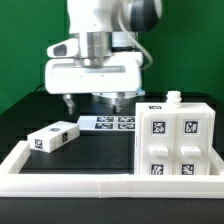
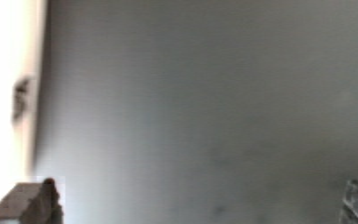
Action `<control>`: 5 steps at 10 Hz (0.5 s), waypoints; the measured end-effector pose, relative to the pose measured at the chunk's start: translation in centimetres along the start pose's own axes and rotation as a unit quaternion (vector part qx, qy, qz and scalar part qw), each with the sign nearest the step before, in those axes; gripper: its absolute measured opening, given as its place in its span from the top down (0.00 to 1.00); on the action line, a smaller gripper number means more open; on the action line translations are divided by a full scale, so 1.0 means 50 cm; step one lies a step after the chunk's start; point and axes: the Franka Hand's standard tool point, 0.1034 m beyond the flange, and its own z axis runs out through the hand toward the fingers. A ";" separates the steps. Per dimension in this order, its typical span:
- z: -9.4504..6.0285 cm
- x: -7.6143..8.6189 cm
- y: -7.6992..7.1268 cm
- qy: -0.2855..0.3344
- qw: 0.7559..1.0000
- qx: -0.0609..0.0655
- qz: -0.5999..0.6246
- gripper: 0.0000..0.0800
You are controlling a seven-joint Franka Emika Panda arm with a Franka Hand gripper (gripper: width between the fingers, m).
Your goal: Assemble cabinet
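Cabinet body [image 1: 176,140] stands on the black table [image 1: 95,150] before a green backdrop [image 1: 25,40], tool [image 1: 92,103] spread wide, empty.

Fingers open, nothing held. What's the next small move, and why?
Probably shift toward the exterior view's left and lower over the small white block: the fingers hang open and empty near the marker board, and that block lies loose.
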 end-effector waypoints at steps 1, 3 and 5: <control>-0.003 0.006 0.025 0.003 1.000 -0.002 0.026 0.00; -0.010 0.026 0.065 0.011 0.997 -0.005 0.079 0.00; -0.009 0.024 0.057 0.010 0.991 -0.001 0.132 0.00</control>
